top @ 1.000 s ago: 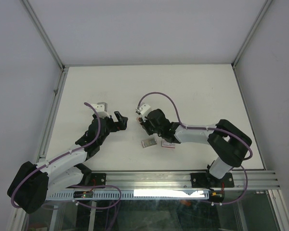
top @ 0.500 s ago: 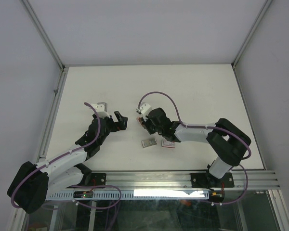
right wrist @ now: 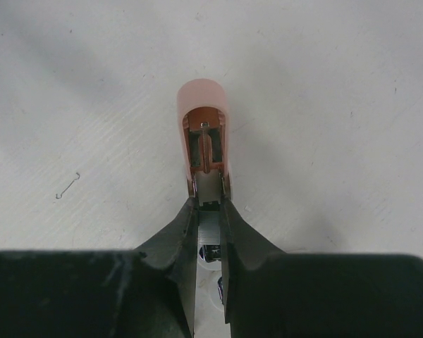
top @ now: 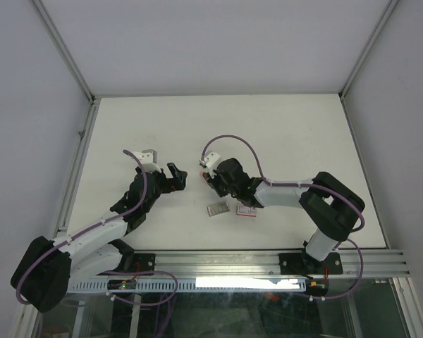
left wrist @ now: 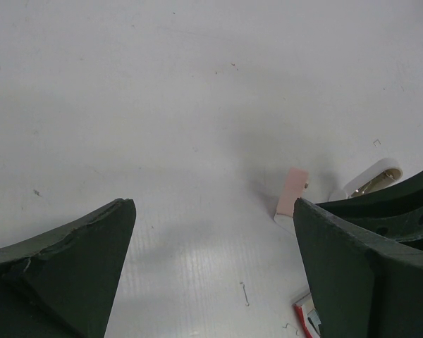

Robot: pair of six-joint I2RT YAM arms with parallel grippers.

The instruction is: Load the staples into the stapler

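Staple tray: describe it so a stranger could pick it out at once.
On the white table, look on the near side of the right arm, where two small flat rectangles lie side by side. The staple tray is the left one: grey, whereas the box beside it carries a red label.

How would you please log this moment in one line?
left claw open, empty | right claw shut on staple strip at stapler | staple box, tray on table
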